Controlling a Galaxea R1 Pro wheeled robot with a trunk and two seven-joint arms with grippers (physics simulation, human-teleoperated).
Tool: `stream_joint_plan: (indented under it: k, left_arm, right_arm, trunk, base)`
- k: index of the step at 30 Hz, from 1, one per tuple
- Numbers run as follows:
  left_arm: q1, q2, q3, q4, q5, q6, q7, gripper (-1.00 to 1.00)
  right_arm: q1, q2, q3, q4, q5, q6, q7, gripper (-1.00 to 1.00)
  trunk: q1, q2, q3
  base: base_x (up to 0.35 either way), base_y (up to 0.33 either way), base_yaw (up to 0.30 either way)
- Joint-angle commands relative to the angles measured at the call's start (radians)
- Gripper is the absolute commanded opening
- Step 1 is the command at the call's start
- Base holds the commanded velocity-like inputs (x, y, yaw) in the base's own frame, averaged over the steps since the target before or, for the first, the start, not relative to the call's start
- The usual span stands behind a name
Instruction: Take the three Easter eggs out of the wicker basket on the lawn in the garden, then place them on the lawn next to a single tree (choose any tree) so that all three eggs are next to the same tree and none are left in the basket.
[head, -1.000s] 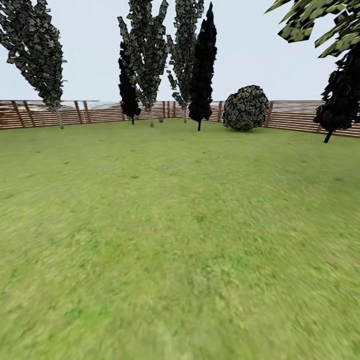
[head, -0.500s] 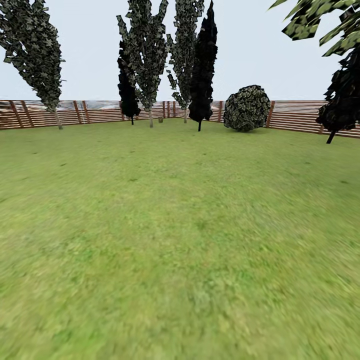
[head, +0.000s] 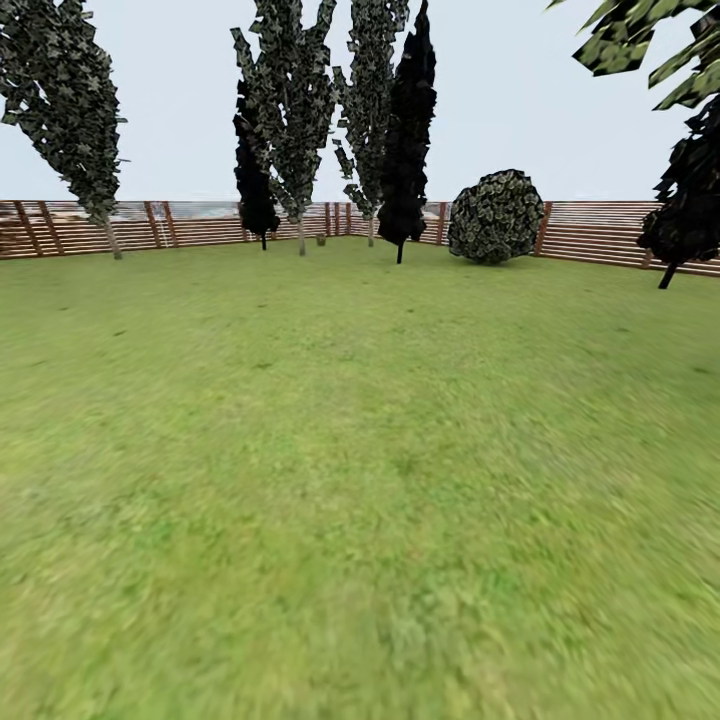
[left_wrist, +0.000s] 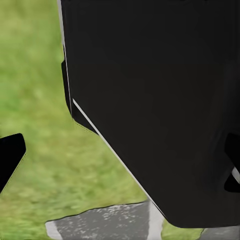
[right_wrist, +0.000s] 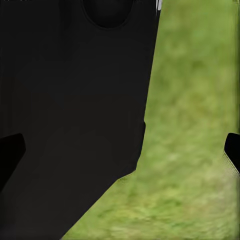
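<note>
The lawn spreads wide and flat ahead of me in the head view. Along its far edge stand several tall trees, one at the left, a cluster near the middle with a near-black one, and a dark tree at the right. The Easter eggs and the wicker basket are out of view. In the left wrist view my left gripper is open, its fingertips wide apart over grass. My right gripper is open too, fingertips at the picture's edges, holding nothing.
A brown slatted fence closes the garden at the back. A round leafy bush sits in front of it, right of the middle trees. Leaves of a nearer crown hang in at the upper right. Black robot body shows behind both grippers.
The whole head picture has shifted slightly: the right-hand tree and overhanging leaves have slid toward the right edge, so the camera has moved. Nothing on the lawn has moved.
</note>
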Motion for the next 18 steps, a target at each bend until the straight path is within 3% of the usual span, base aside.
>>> stream_joint_plan:
  k: [1, 18]
  left_arm:
    - [0.0, 0.0, 0.001, 0.0, 0.001, 0.001, -0.004, 1.0]
    - [0.0, 0.0, 0.001, 0.0, 0.001, 0.001, -0.004, 1.0]
  right_arm:
    - [-0.001, 0.0, 0.001, 0.002, 0.008, 0.001, 0.001, 1.0]
    - [-0.001, 0.0, 0.001, 0.002, 0.008, 0.001, 0.001, 1.0]
  trunk:
    - [0.001, 0.0, -0.001]
    - [0.001, 0.0, -0.001]
  base:
    - [0.337, 0.0, 0.0]
    - [0.337, 0.0, 0.0]
